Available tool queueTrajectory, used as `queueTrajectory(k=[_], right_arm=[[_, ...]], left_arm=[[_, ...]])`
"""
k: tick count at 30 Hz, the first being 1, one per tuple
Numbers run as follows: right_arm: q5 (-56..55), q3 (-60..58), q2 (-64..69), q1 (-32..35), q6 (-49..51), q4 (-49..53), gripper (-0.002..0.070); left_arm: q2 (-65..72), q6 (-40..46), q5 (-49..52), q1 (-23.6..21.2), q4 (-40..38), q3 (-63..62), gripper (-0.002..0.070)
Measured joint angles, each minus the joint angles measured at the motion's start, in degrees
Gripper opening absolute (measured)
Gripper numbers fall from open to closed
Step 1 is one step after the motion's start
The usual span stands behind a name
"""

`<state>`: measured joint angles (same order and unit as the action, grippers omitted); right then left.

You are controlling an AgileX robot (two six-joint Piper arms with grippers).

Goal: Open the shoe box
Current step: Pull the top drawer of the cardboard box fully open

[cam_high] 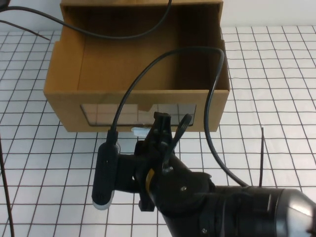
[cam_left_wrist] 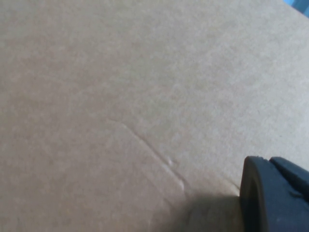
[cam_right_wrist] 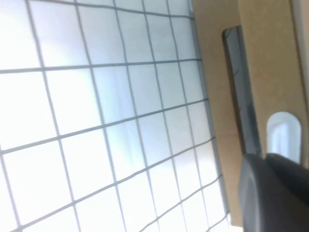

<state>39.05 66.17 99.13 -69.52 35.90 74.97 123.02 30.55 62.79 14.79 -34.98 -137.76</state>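
Note:
The brown cardboard shoe box (cam_high: 64, 106) stands at the far middle of the table with its top open. Its lid (cam_high: 143, 29) stands upright at the back and the inside looks bare. The front wall has a clear window (cam_high: 138, 114) and a small clear plastic tab. My right gripper (cam_high: 170, 122) is shut and empty, just in front of that wall; in the right wrist view it (cam_right_wrist: 268, 193) points at the tab. My left gripper (cam_left_wrist: 270, 193) is shut and close against plain cardboard (cam_left_wrist: 120, 96); the high view does not show it.
White gridded table (cam_high: 276, 98) lies all around the box. Black cables (cam_high: 212, 98) loop over the box and down to my right arm (cam_high: 197, 197). A thin black rod (cam_high: 260, 153) sticks up at the right.

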Motion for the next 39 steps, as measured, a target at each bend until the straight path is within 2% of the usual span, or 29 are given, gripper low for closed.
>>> queueTrajectory(k=[11,30,39], right_arm=[[3.51,0.0,-0.63,-3.23,-1.04,-2.67,-0.0013],[4.81,0.0,-0.63,-3.45,-1.16,-5.01,-0.0013],[6.31,0.0,-4.77,-7.56,-1.26,-7.89,0.0029]], left_arm=[[0.0,-0.15,0.0,0.0,0.0,0.0,-0.0002],[0.0,-0.27,0.0,0.0,0.0,0.0,-0.0002],[-0.25,-0.27,0.12,0.0,0.0,0.0,-0.0002]])
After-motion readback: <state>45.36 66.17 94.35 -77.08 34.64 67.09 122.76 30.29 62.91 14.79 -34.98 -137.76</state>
